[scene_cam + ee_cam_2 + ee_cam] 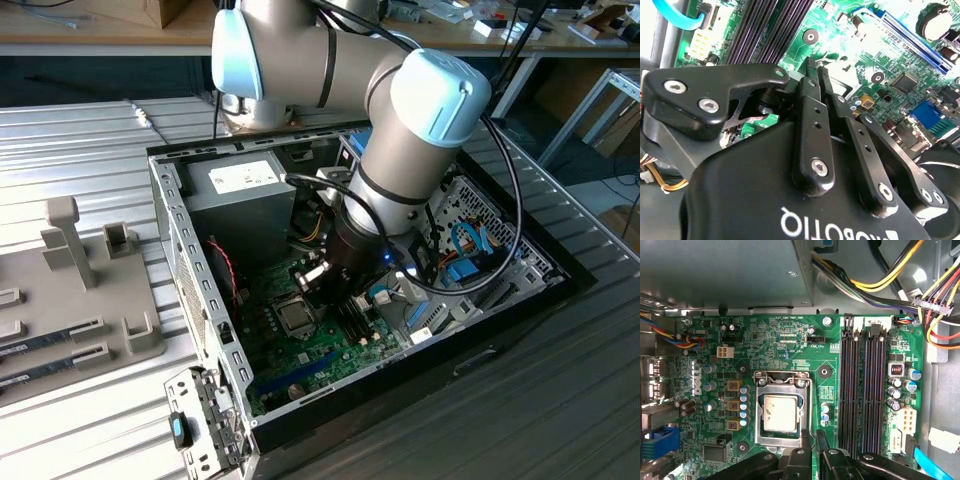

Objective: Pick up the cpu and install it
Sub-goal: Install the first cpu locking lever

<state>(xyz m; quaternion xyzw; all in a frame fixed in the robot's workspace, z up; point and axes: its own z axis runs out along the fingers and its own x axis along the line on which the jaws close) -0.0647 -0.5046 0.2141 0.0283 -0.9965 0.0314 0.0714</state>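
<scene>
The cpu (pixel 782 413), a silvery square chip, lies flat inside the metal socket frame (pixel 758 410) on the green motherboard (pixel 775 345). In the exterior view the cpu (pixel 295 318) sits in the middle of the board inside the open computer case. My gripper (pixel 819 441) hovers just above the board beside the socket, between it and the black memory slots (pixel 862 390). Its two black fingers (pixel 809 92) are nearly shut with nothing between them. The gripper (pixel 340 297) hangs under the arm's wrist, to the exterior view's right of the socket.
The case (pixel 185 260) holds a grey power supply (pixel 245 185) at the back and cable bundles (pixel 880 287) near the memory slots. A blue cable (pixel 465 245) lies at the exterior view's right. A grey fixture tray (pixel 80 290) with memory sticks stands outside the case.
</scene>
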